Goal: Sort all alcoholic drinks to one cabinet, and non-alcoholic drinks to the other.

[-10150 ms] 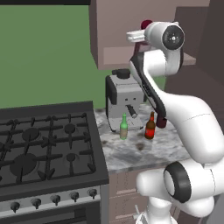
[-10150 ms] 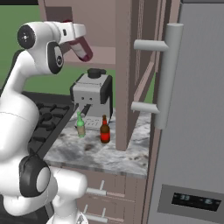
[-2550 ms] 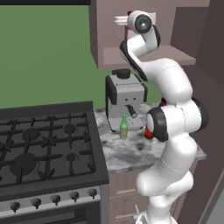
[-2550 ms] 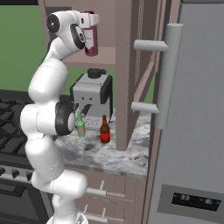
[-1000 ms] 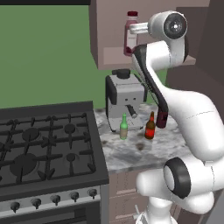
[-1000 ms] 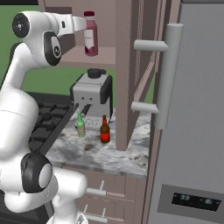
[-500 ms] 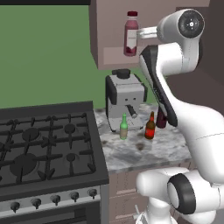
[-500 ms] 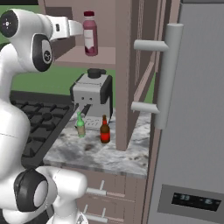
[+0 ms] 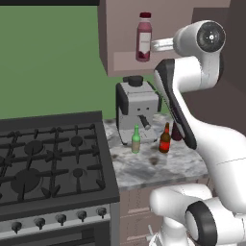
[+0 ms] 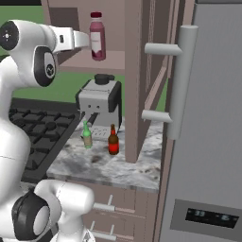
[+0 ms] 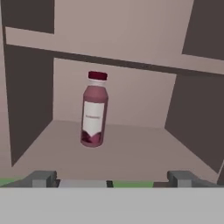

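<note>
The pink bottle [image 11: 93, 109] with a white label and dark red cap stands upright on the floor of the open upper cabinet [image 11: 131, 151], apart from its walls. Below, on the worktop [image 9: 158, 166], the slim green bottle [image 9: 136, 140] and the amber-brown bottle [image 9: 165, 139] with a red label stand upright near each other. A dark maroon bottle [image 9: 176, 133] is partly hidden just behind the brown one.

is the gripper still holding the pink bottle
No, the pink bottle stands alone on the cabinet shelf, clear of the open gripper.
</note>
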